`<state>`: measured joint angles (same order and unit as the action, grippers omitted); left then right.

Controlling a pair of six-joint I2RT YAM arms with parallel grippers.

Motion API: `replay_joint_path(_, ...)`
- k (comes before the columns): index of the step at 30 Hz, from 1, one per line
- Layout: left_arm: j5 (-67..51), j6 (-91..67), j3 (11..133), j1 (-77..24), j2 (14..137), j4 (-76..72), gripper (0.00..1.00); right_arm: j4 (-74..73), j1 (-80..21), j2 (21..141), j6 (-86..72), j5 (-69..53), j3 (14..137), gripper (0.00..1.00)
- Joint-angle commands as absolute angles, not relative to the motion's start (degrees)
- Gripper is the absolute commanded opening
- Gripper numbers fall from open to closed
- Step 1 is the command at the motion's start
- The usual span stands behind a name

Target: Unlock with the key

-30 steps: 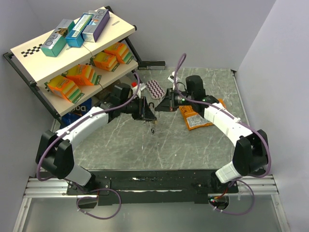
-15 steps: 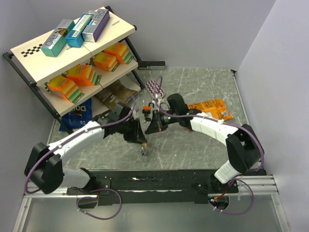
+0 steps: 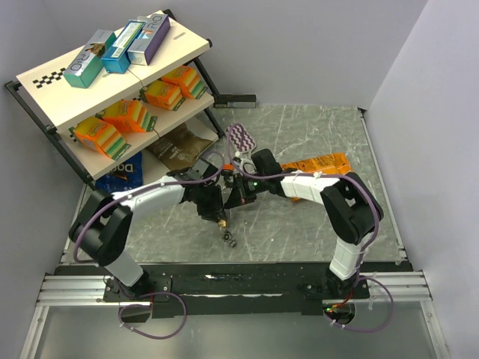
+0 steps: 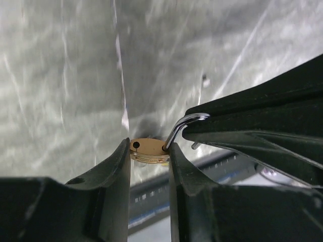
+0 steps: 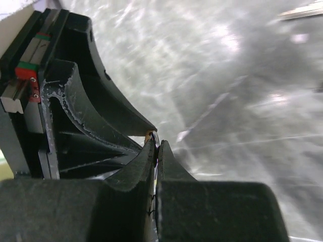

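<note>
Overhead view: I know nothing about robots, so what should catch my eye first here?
Two grippers meet in the middle of the scene: the left gripper clamps a small brass padlock, while the right gripper pinches its silver shackle. At the far left, a slanted shelf rack holds bright orange packs.

A: What is listed for the surroundings?
B: Grey marbled table [image 3: 314, 134], enclosed by plain pale walls [image 3: 314, 45]; slanted three-tier shelf rack [image 3: 183, 46] stood at far left; even light is noted.
</note>
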<state>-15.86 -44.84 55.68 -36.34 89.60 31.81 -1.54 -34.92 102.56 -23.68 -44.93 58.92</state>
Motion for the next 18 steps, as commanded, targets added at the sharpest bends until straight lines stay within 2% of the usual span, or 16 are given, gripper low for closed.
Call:
replay_joint_path(1,-7.8,-42.6,58.4,-35.4,93.5,32.0,0.01,-4.7,-32.4,104.1,-19.9,-42.0,59.6,0.00)
replay_joint_path(15,-4.0,-39.5,66.5,-36.2,107.5,33.6,0.02,-3.7,-29.9,111.4,-18.7,-36.6,61.5,0.00)
replay_joint_path(17,-4.0,-39.5,66.9,-36.4,107.6,33.7,0.05,-3.3,-29.8,111.4,-18.4,-34.9,61.0,0.00)
replay_joint_path(18,-4.0,-39.3,66.8,-36.4,107.1,33.8,0.15,-3.3,-29.7,111.6,-18.2,-34.6,60.8,0.00)
